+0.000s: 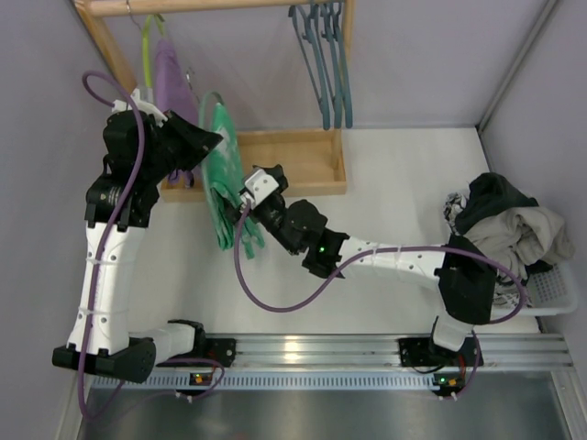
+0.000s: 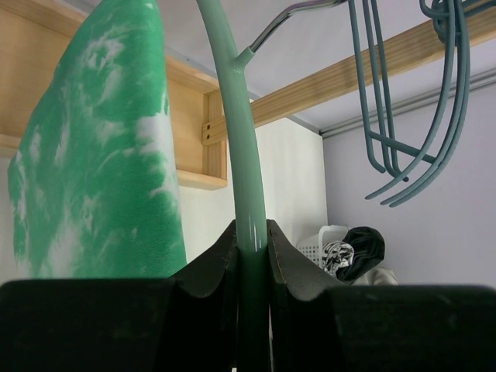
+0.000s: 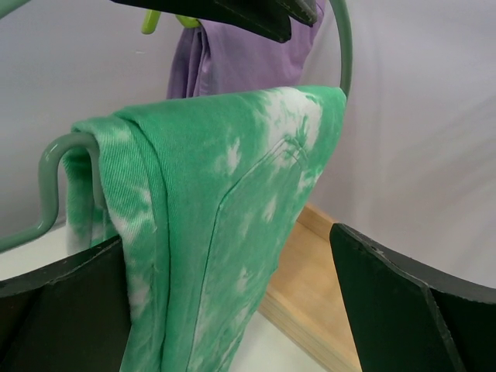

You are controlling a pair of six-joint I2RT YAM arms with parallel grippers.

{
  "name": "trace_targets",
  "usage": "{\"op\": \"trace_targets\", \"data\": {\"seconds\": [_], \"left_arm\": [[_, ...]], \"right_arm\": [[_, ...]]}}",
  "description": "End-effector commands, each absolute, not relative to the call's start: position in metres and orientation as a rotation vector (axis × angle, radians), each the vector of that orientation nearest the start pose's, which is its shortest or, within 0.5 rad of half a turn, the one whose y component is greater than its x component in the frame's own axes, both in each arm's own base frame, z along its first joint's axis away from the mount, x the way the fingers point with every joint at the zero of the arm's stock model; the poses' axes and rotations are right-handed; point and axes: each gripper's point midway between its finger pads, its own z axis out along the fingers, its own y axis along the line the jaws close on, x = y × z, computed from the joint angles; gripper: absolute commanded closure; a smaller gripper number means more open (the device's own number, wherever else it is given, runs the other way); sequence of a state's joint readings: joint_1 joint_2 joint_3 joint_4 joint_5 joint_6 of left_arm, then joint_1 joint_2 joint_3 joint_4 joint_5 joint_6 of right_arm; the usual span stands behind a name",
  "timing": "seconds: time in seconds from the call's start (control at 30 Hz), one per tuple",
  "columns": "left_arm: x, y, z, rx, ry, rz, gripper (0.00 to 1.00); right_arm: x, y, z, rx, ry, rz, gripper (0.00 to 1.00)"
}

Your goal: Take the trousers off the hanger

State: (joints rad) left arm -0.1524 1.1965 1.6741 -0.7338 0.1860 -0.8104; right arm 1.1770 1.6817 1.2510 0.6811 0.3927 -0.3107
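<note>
The soft mint-green trousers (image 3: pixel 232 232) with white blotches hang folded over the bottom bar of a thin pale-green hanger (image 2: pixel 236 116). Both halves drop straight down, so the long way of the cloth runs from the bar toward the white table (image 1: pixel 404 192). The left claw (image 2: pixel 252 232) is pinched tight on one shoulder of this hanger, to the side of the metal hook, and holds it up. The right claw (image 3: pixel 232 260) is stretched wide and holds nothing. The green cloth is right in front of it, in the gap between its two black fingers (image 3: pixel 403 302). I cannot tell if one finger touches the cloth yet. The right arm is the one nearer the cloth, so I think it should squeeze the cloth and pull it sideways off the bar while the left arm keeps the hanger steady. The plain lilac-purple trousers (image 1: pixel 170 78) hang just behind, on a lime-green hanger (image 1: pixel 147 46) under the wooden rail (image 1: pixel 183 5). A bunch of bare blue-green hangers (image 1: pixel 326 55) hangs further along the rail. Far off to the right, a grey-and-dark heap of laundry (image 1: pixel 504 225) sits in a white basket (image 1: pixel 555 289).
</note>
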Motion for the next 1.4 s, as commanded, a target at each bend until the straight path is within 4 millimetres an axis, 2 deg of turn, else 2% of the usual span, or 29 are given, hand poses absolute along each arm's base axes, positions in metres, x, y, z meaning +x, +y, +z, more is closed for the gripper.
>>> {"op": "trace_targets", "data": {"seconds": [0.0,0.03,0.13,0.23,0.27,0.33,0.37,0.4,0.43,0.47,0.5,0.53,0.57,0.63,0.77,1.07,1.37], "left_arm": [[0.314,-0.118,0.52,-0.363,1.575,-0.942,1.0],[0.314,-0.118,0.52,-0.362,1.576,-0.943,1.0],[0.312,-0.118,0.521,-0.36,1.572,-0.939,1.0],[0.311,-0.116,0.519,-0.358,1.574,-0.928,1.0],[0.31,-0.116,0.519,-0.357,1.571,-0.924,1.0],[0.308,-0.115,0.516,-0.352,1.574,-0.915,1.0],[0.309,-0.115,0.51,-0.355,1.586,-0.91,1.0],[0.309,-0.114,0.507,-0.353,1.592,-0.904,1.0],[0.31,-0.115,0.498,-0.357,1.612,-0.899,1.0],[0.308,-0.114,0.496,-0.352,1.614,-0.894,1.0],[0.307,-0.114,0.492,-0.346,1.621,-0.887,1.0],[0.308,-0.115,0.483,-0.343,1.642,-0.884,1.0],[0.306,-0.115,0.481,-0.333,1.646,-0.883,1.0],[0.304,-0.119,0.474,-0.302,1.666,-0.885,1.0],[0.304,-0.125,0.446,-0.261,1.737,-0.889,1.0],[0.303,-0.115,0.378,-0.278,1.855,-0.783,1.0],[0.3,-0.104,0.329,-0.304,1.935,-0.688,1.0]], "right_arm": [[0.289,0.463,0.374,-0.54,1.184,0.473,0.01],[0.293,0.467,0.369,-0.544,1.197,0.469,0.0],[0.3,0.468,0.379,-0.521,1.185,0.464,0.02],[0.305,0.463,0.391,-0.496,1.174,0.459,0.18],[0.305,0.461,0.394,-0.495,1.171,0.461,0.3],[0.303,0.453,0.405,-0.494,1.158,0.461,0.45],[0.299,0.452,0.408,-0.511,1.147,0.471,0.59],[0.296,0.451,0.405,-0.539,1.158,0.468,0.65],[0.291,0.443,0.417,-0.538,1.143,0.483,0.72],[0.285,0.442,0.419,-0.565,1.134,0.499,0.84],[0.281,0.439,0.42,-0.584,1.137,0.502,0.89],[0.275,0.429,0.435,-0.577,1.116,0.516,0.94],[0.271,0.427,0.437,-0.593,1.11,0.522,1.0],[0.264,0.416,0.453,-0.593,1.091,0.533,1.0],[0.252,0.4,0.49,-0.584,1.03,0.571,1.0],[0.235,0.354,0.577,-0.476,0.898,0.576,1.0],[0.224,0.306,0.633,-0.338,0.796,0.541,1.0]]}}
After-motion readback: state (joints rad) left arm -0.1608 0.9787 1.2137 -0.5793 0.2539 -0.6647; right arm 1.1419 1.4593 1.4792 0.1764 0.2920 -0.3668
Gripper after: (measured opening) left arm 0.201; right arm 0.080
